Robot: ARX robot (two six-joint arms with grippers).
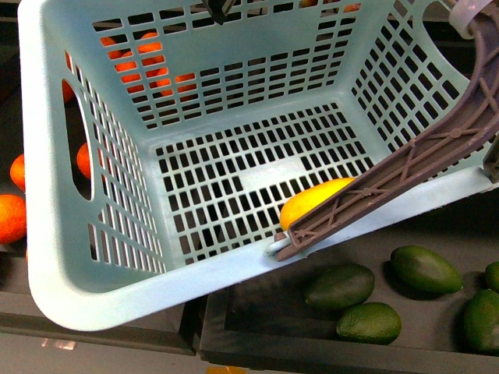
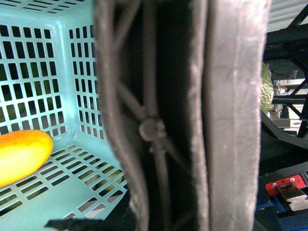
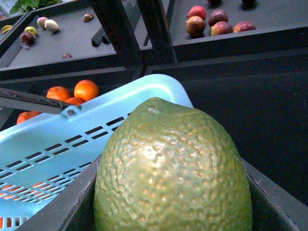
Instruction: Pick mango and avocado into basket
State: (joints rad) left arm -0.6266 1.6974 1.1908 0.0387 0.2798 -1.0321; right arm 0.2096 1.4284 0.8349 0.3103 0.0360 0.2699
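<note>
The teal basket [image 1: 101, 257] fills the front view, tilted, with its open top toward the camera. The yellow mango [image 1: 312, 201] lies on its slotted floor by the near wall; it also shows in the left wrist view [image 2: 21, 154]. My left gripper is shut on the basket's grey-brown handle [image 2: 221, 120], which fills that view and hides the fingers. My right gripper [image 3: 173, 211] is shut on the bumpy dull-green avocado [image 3: 173, 168], held just outside the basket's rim [image 3: 96, 125]. Dark fingers [image 3: 274, 197] flank the fruit.
Several more avocados [image 1: 340, 286] lie in a dark tray below the basket's front. Oranges [image 1: 9, 218] lie at the left and show through the far lattice wall. In the right wrist view, shelves above hold oranges [image 3: 72, 91] and red fruit [image 3: 216, 24].
</note>
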